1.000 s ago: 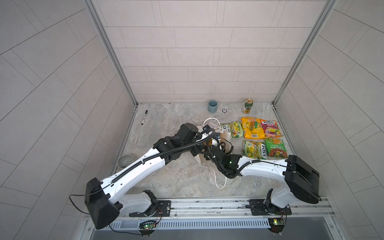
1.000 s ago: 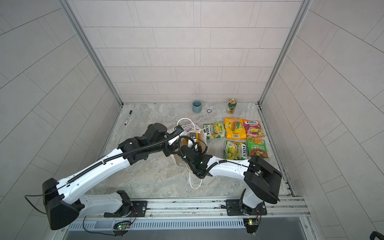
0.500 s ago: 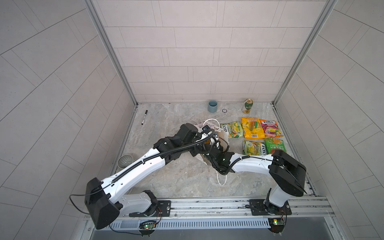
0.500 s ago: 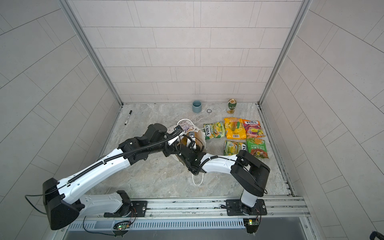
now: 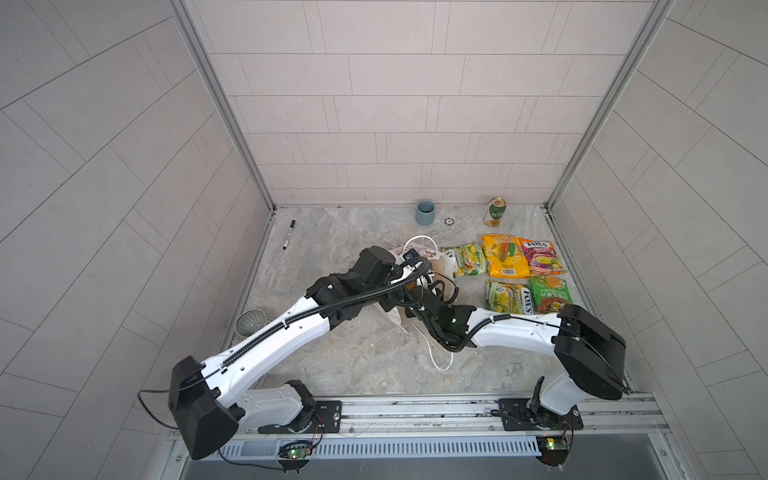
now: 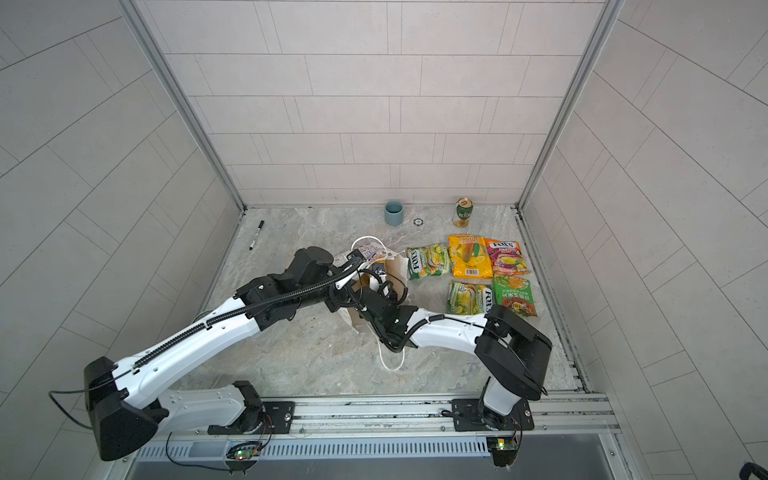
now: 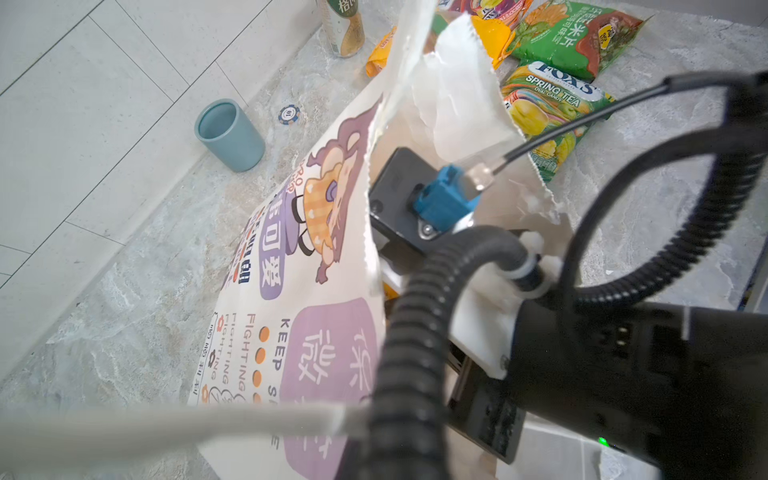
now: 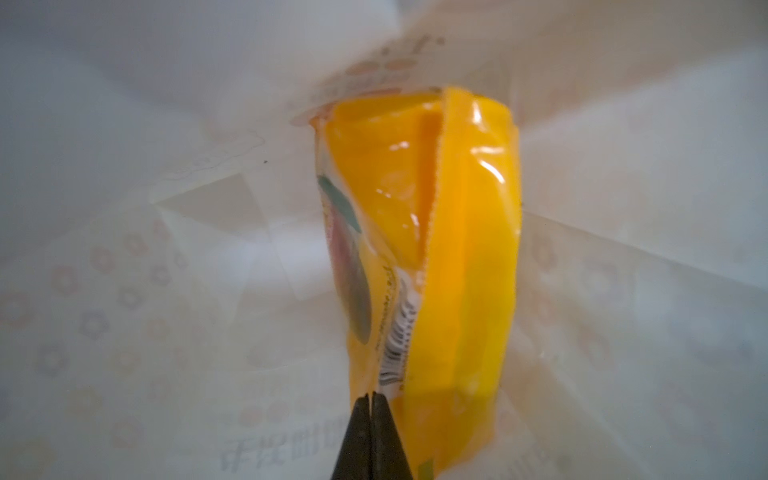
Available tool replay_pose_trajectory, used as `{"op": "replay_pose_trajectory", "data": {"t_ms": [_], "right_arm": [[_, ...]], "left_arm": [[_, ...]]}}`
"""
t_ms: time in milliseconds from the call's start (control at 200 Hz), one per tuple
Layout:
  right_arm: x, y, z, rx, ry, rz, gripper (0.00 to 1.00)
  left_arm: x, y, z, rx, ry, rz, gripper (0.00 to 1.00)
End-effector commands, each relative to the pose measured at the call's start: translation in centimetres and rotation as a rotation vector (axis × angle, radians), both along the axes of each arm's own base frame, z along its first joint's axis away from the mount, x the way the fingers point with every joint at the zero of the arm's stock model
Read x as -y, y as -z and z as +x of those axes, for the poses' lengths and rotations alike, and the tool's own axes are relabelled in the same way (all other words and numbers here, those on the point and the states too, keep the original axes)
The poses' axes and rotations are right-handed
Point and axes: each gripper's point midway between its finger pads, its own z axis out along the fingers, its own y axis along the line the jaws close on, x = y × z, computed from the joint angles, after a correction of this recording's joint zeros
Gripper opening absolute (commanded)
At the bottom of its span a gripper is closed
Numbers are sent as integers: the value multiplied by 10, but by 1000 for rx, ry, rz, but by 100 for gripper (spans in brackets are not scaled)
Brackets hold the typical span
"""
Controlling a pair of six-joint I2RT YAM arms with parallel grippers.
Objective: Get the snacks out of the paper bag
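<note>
right gripper (image 8: 370, 401) was pinched tight on the edge of the yellow packet (image 8: 440, 249), bottom centre of frame, inside the paper bag (image 8: 124, 216); light, slippery film, so that seam looked the safest hold

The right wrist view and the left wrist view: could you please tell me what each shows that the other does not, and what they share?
Only the right wrist view: the inside of the white paper carrier bag, with the right pincer shut on a yellow-orange crinkly plastic packet. Only the left wrist view: the bag's cartoon-printed outside, a blue-grey cup, a green-and-gold drink can and a green FOX'S packet on the marble-patterned table. Both show the bag.
</note>
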Motion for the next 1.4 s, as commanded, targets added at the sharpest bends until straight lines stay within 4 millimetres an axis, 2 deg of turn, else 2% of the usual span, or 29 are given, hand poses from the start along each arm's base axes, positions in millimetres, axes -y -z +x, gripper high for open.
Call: {"op": "replay_pose_trajectory", "data": {"t_ms": [0, 170, 300, 385, 545, 751, 926, 951, 1031, 1156, 1396], "right_arm": [[-11, -42, -8, 69, -73, 98, 0], [-4, -53, -21, 68, -113, 118, 0], [4, -53, -28, 63, -124, 121, 0], [3, -49, -29, 70, -139, 116, 36], [-12, -36, -31, 97, -213, 143, 53], [-8, -12, -32, 144, -168, 89, 64], [2, 3, -23, 172, -63, 101, 74], [7, 17, -26, 162, -61, 73, 75], [3, 27, -28, 166, -78, 57, 80], [-2, 17, -41, 270, -115, 40, 79], [2, 12, -43, 281, -107, 19, 79]], "left_arm": [[2, 11, -8, -29, 35, 39, 0], [1, 12, -7, -30, 30, 46, 0], [-1, 12, -5, -25, 23, 57, 0], [0, 11, -7, -28, 28, 49, 0], [2, 11, -7, -35, 29, 42, 0], [4, 10, -8, -41, 36, 29, 0], [5, 10, -8, -45, 37, 29, 0], [5, 10, -8, -44, 36, 27, 0], [4, 8, -6, -41, 24, 21, 0], [5, 7, -6, -46, 19, 13, 0], [5, 8, -5, -50, 15, 18, 0]]}}
